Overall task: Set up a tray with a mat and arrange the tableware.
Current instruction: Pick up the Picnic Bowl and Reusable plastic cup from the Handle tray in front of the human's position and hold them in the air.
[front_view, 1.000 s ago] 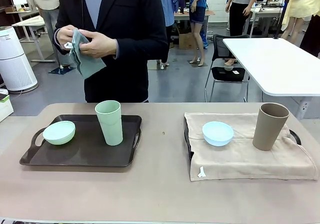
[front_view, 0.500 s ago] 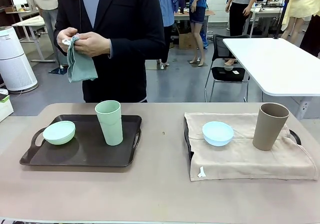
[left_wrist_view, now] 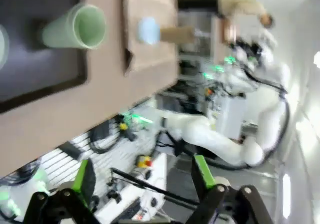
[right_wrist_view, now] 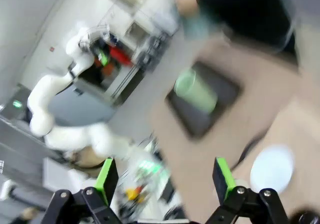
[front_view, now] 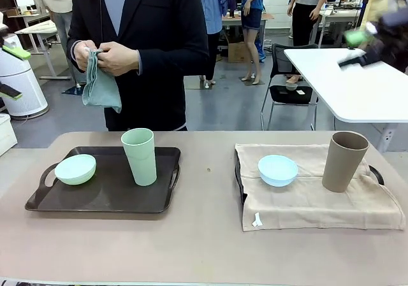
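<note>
"Left gripper [left_wrist_view: 141, 176] was spread wide with nothing between its green pads, and the right gripper [right_wrist_view: 165, 176] was just the same. Why were they so high up?"

"Leaving room for the person, I'd guess. Both arms were raised well off the beige bench [front_view: 204, 248], one out at each side, neither near any piece. The right one was a smear at the upper corner."

"And the tableware?"

"Split into two sets. The pale green small round plastic bowl [front_view: 75, 169] and the pale green tall tapered plastic cup [front_view: 139, 156] stood upright and apart on the bare dark brown rectangular tray [front_view: 102, 203] at the robot's left, the bowl by the handle. On the right, the pale blue small round plastic bowl [front_view: 277, 170] and the brown tall tapered plastic cup [front_view: 343, 161] stood on the beige cloth mat [front_view: 306, 203], draped over a second dark tray [front_view: 377, 174] whose handle peeked out."

"So the left tray had no mat."

"Right, and that's likely why the person's hands [front_view: 111, 57] held the grey-green folded cloth [front_view: 102, 88] at chest height beyond the bench, pinching its top so it hung down. It looked to me like the mat meant for that bare tray. The bowl and cup would have to come off first."
</note>
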Controlling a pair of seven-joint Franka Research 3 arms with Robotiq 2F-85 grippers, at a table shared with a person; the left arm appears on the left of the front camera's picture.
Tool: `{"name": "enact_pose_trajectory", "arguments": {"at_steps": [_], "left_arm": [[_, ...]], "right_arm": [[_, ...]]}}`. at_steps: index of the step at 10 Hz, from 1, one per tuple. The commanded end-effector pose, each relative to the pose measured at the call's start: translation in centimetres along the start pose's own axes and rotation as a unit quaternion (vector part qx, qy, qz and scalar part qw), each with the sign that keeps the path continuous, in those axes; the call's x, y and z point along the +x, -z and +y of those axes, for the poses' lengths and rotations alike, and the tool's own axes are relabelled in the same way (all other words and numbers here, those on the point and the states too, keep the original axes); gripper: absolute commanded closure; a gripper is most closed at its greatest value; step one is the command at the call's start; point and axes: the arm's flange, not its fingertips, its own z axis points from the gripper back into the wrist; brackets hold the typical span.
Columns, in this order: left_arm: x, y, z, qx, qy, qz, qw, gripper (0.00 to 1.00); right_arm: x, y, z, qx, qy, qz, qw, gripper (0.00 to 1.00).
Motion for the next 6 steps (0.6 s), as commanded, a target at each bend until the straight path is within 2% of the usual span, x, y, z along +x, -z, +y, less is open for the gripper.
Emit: {"name": "enact_pose_trajectory", "arguments": {"at_steps": [1,2,3,4,5,6], "left_arm": [[0.6,-0.3,0.0,0.163,-0.075,-0.016,0.984,0.0],[1.2,-0.8,-0.9,0.226,-0.091,-0.034,0.969,0.0],[1.0,-1.5,-1.6,0.251,-0.096,-0.049,0.962,0.0],[-0.1,-2.9,-2.3,0.178,-0.117,-0.007,0.977,0.0],[1.2,-1.9,-0.7,0.214,-0.066,-0.056,0.973,0.0],[1.2,-1.9,-0.7,0.214,-0.066,-0.056,0.973,0.0]], "right_arm": [[0.7,5.8,-3.1,-0.117,-0.183,-0.094,0.972,0.0],[1.1,8.9,-4.4,-0.159,-0.253,-0.146,0.943,0.0],[0.4,10.9,-5.9,-0.189,-0.294,-0.136,0.927,0.0],[2.6,6.0,-0.1,-0.075,-0.125,-0.072,0.987,0.0],[2.6,6.0,-0.1,-0.075,-0.125,-0.072,0.987,0.0],[2.6,6.0,-0.1,-0.075,-0.125,-0.072,0.987,0.0]]}}
